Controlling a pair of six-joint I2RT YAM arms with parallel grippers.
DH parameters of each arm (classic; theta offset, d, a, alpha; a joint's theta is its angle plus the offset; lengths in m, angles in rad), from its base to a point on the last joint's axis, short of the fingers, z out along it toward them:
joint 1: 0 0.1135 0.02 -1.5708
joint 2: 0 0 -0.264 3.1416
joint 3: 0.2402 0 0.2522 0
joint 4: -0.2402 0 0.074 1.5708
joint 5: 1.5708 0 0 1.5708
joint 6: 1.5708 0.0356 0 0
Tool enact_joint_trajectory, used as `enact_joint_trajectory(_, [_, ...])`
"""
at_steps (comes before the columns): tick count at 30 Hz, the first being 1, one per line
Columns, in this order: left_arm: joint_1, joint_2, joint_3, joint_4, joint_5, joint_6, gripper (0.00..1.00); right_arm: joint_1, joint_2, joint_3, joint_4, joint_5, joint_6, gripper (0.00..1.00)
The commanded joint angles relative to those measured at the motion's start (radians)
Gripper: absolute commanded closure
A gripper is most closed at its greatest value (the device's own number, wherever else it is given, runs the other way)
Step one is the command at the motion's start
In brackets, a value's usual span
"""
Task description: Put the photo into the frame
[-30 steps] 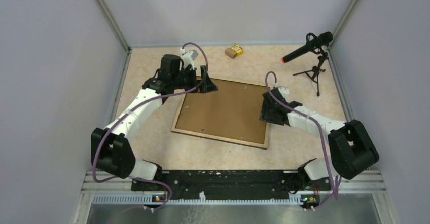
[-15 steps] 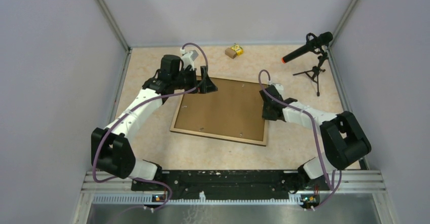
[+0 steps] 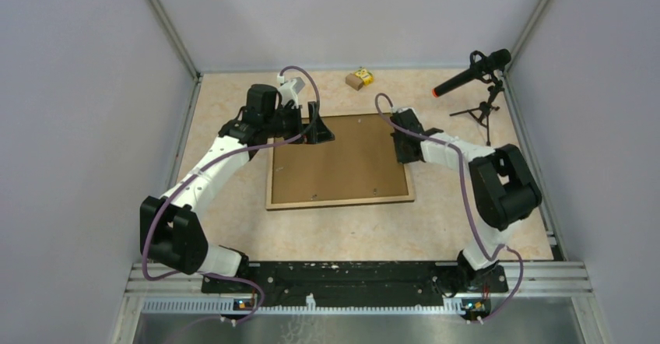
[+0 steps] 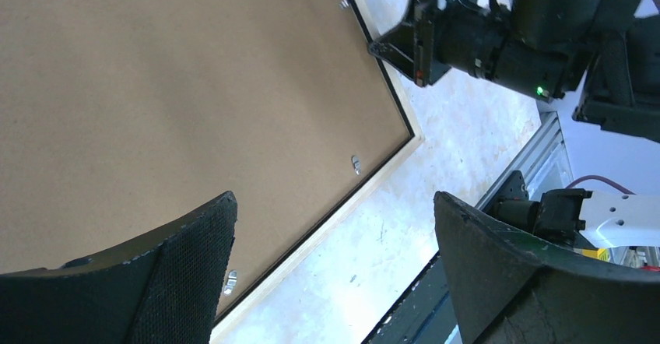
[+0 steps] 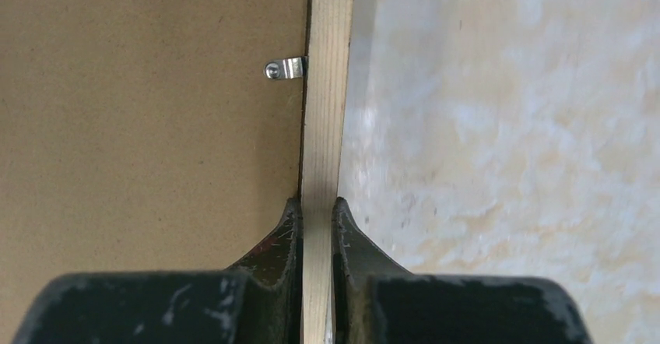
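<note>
The frame [image 5: 327, 110] lies face-down, its light-wood rim pinched by the right pincer [image 5: 317, 202]; left pincer [image 4: 335, 198] gapes wide.

frame [image 3: 340, 201] front face-down, unseen, small far box [image 3: 359, 78] unreadable

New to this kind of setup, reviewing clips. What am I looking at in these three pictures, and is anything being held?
Two robot arms are bolted at the near edge of a table. The wide picture comes from a fixed camera above and behind them. The other two come from a camera on each wrist, with that arm's own fingers in view. On the table lies the frame, back side up, with a brown backing board in it. The right gripper is shut on the frame's light-wood rim, near a metal clip. The left gripper hangs open above the far left part of the frame, holding nothing. A small box and a telescope stand at the far side. The photo shows in no view.
</note>
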Motion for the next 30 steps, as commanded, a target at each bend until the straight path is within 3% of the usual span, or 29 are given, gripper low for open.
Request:
enact_joint_trajectory(1, [0.005, 0.004, 0.002, 0.034, 0.014, -0.004, 0.02, -0.005, 0.09, 0.181, -0.121, 0.089, -0.103, 0.85])
enact_joint_trajectory(3, [0.005, 0.004, 0.003, 0.034, 0.017, -0.005, 0.02, -0.006, 0.099, 0.241, -0.223, 0.094, -0.053, 0.63])
enact_joint_trajectory(4, [0.005, 0.004, 0.005, 0.031, 0.017, -0.005, 0.02, -0.005, 0.095, 0.263, -0.273, 0.093, -0.027, 0.58])
enact_joint_trajectory(9, [0.006, -0.003, 0.011, 0.02, 0.014, -0.005, 0.02, -0.004, -0.034, 0.248, -0.415, 0.085, 0.145, 0.43])
enact_joint_trajectory(13, [0.006, -0.008, 0.012, 0.02, 0.012, -0.005, 0.02, -0.001, -0.242, 0.102, -0.338, -0.111, 0.371, 0.41])
enact_joint_trajectory(15, [0.007, -0.009, 0.011, 0.021, 0.011, -0.007, 0.02, 0.005, -0.365, -0.031, -0.227, -0.188, 0.587, 0.42])
enact_joint_trajectory(18, [0.007, -0.014, 0.007, 0.025, 0.013, -0.009, 0.02, 0.015, -0.512, -0.158, -0.21, -0.2, 0.895, 0.43])
enact_joint_trajectory(22, [0.007, -0.016, 0.001, 0.032, 0.018, -0.014, 0.02, 0.038, -0.612, -0.229, -0.244, -0.188, 1.102, 0.44])
enact_joint_trajectory(25, [0.008, -0.019, -0.001, 0.034, 0.016, -0.015, 0.02, 0.05, -0.65, -0.318, -0.158, -0.231, 1.219, 0.44])
enact_joint_trajectory(30, [0.008, -0.019, -0.004, 0.034, 0.007, -0.013, 0.02, 0.058, -0.588, -0.36, -0.127, -0.331, 1.285, 0.44])
